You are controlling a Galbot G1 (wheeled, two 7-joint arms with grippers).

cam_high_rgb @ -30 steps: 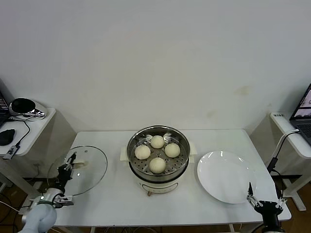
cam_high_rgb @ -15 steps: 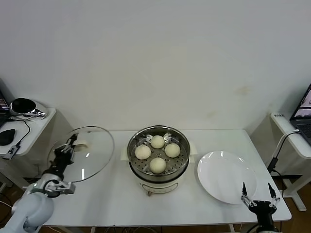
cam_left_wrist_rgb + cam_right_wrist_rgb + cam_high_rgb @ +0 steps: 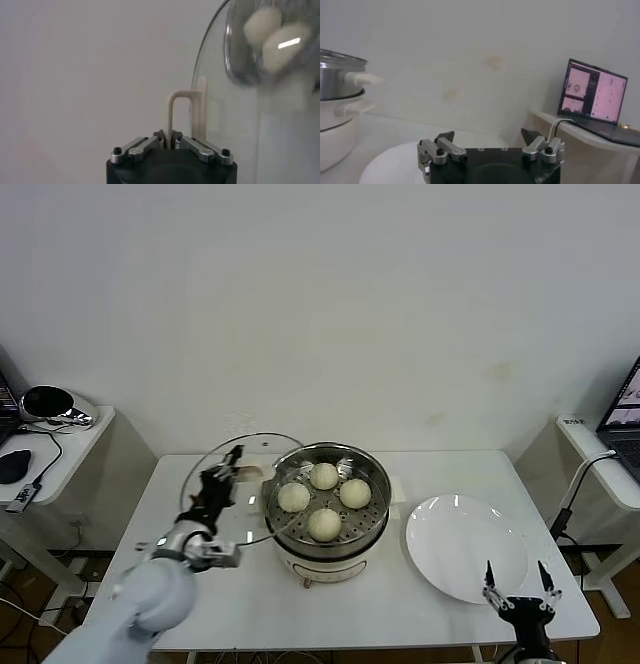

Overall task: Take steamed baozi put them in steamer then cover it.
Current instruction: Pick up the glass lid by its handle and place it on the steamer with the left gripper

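Four cream-white baozi (image 3: pixel 323 524) lie in the shiny steamer (image 3: pixel 372 519) on its white pot base at the table's middle. My left gripper (image 3: pixel 224 474) is shut on the cream handle (image 3: pixel 178 112) of the clear glass cover (image 3: pixel 215 464). It holds the cover tilted in the air, just left of the steamer, its rim overlapping the steamer's left edge. In the left wrist view two baozi (image 3: pixel 270 32) show through the glass (image 3: pixel 240 100). My right gripper (image 3: pixel 515 589) is open and empty at the table's front right, below the white plate.
A flat white plate (image 3: pixel 465 549) lies right of the steamer; it also shows in the right wrist view (image 3: pixel 395 167). Side tables stand left (image 3: pixel 55 454) and right, the right one with a laptop (image 3: pixel 592 97).
My left gripper has lifted the cover off the table's left side and carried it right, up to the steamer's left rim. The right gripper has shifted slightly left and is still open.
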